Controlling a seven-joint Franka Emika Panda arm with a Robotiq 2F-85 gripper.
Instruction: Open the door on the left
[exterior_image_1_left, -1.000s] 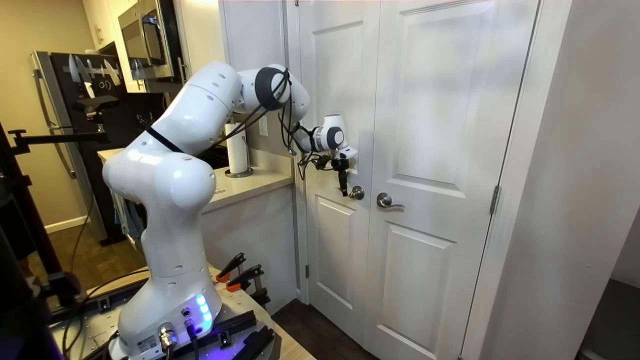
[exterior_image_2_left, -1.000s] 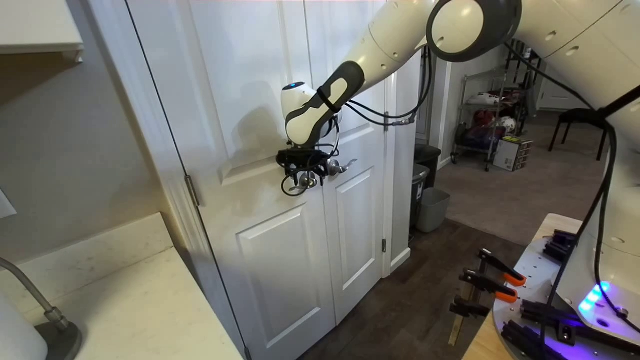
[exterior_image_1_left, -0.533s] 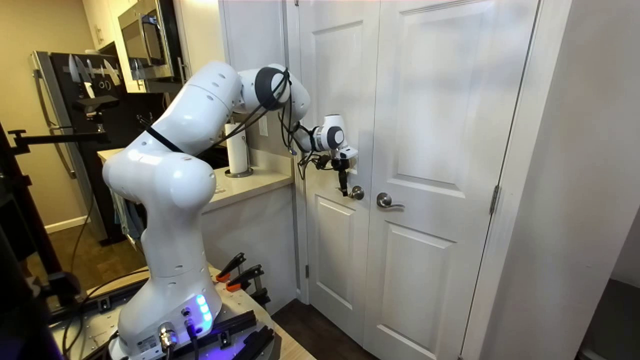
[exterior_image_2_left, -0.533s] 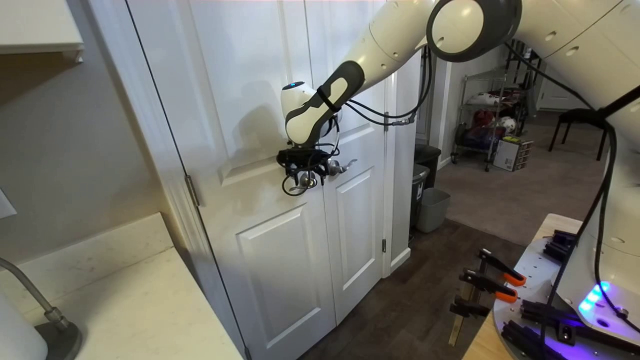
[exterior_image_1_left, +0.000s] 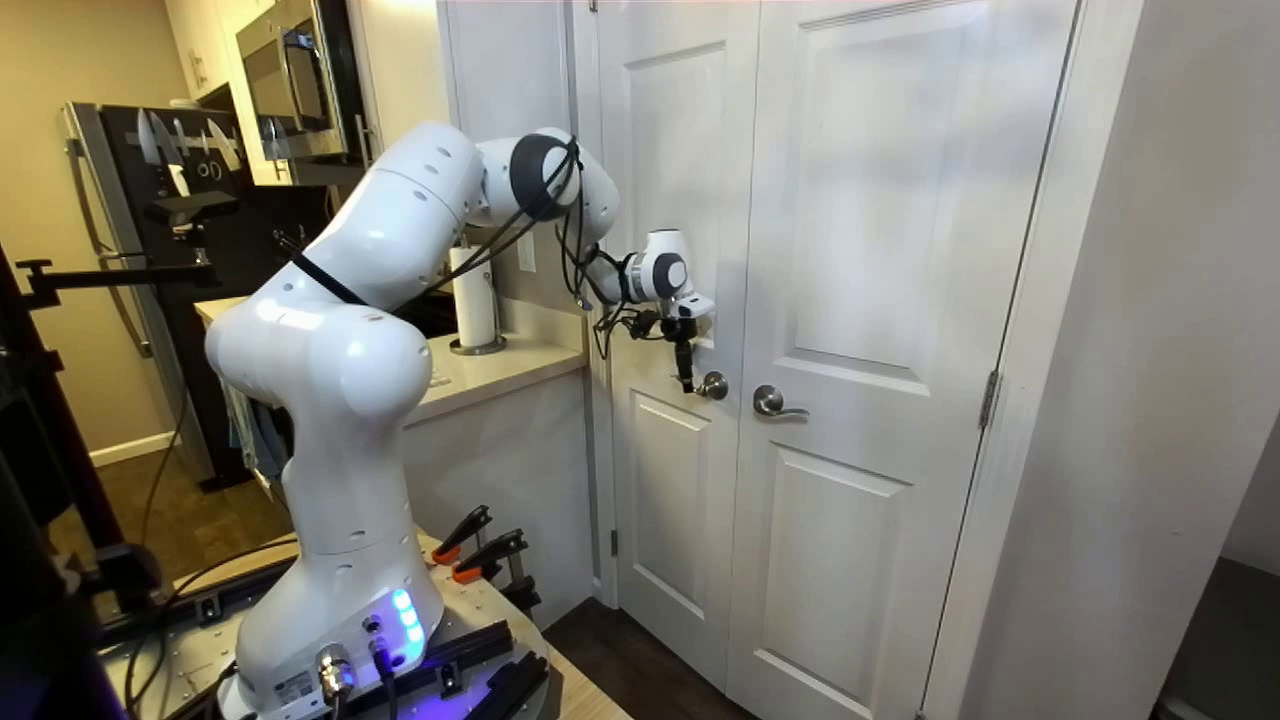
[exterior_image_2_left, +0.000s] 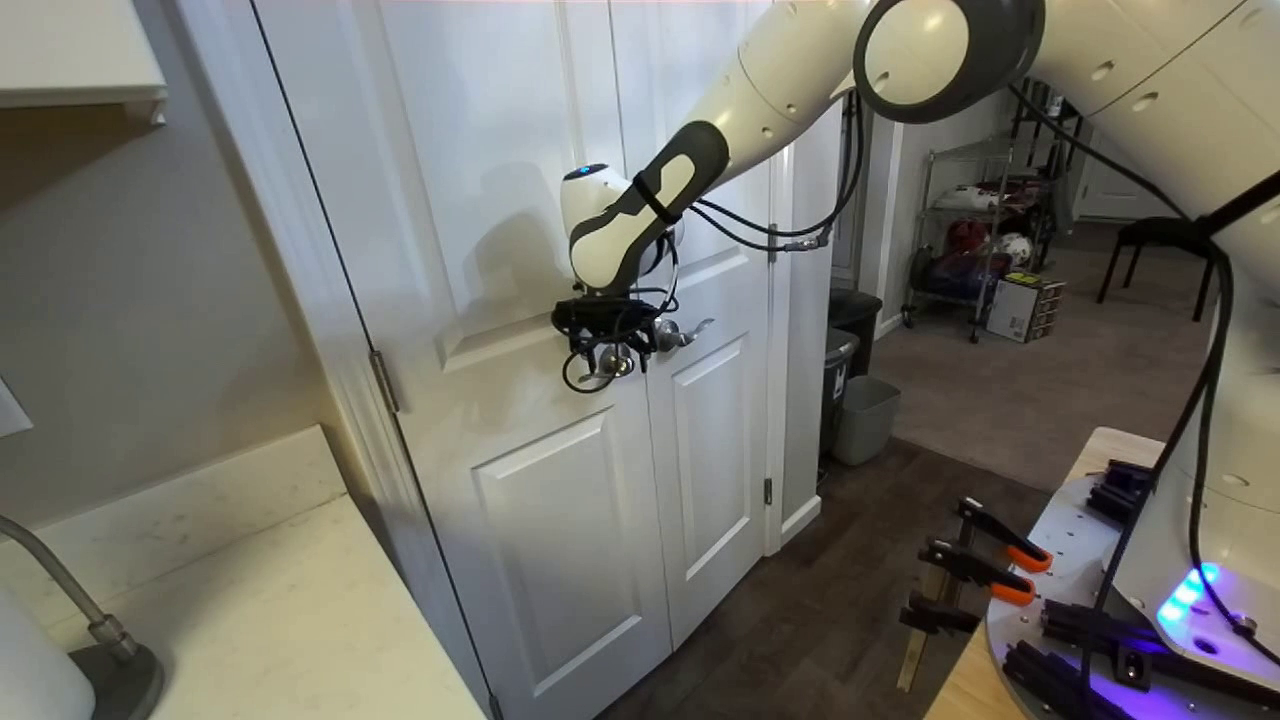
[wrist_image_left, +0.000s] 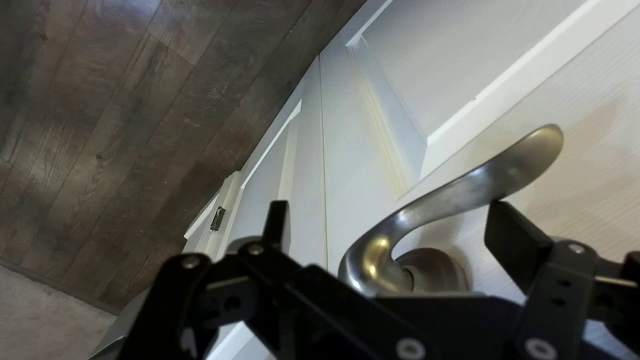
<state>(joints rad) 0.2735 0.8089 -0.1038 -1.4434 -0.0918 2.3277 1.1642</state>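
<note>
Your end effector (wrist_image_left: 392, 230) was released, its black fingers (wrist_image_left: 515, 245) spread apart and pointing down, and in the wrist view the silver lever handle (wrist_image_left: 452, 197) of the door (exterior_image_1_left: 690, 180) on the left crossed the gap between them, though you could not tell whether the fingertip overlapping the lever touched it. That door stood closed in both exterior views, the handle near its right-hand edge and its face in line with the matching door (exterior_image_1_left: 850, 300). Nearer the camera, your arm (exterior_image_1_left: 380, 235) stood mounted on the tabletop (exterior_image_1_left: 580, 695), while the counter (exterior_image_1_left: 530, 360) lay to the door's left.
</note>
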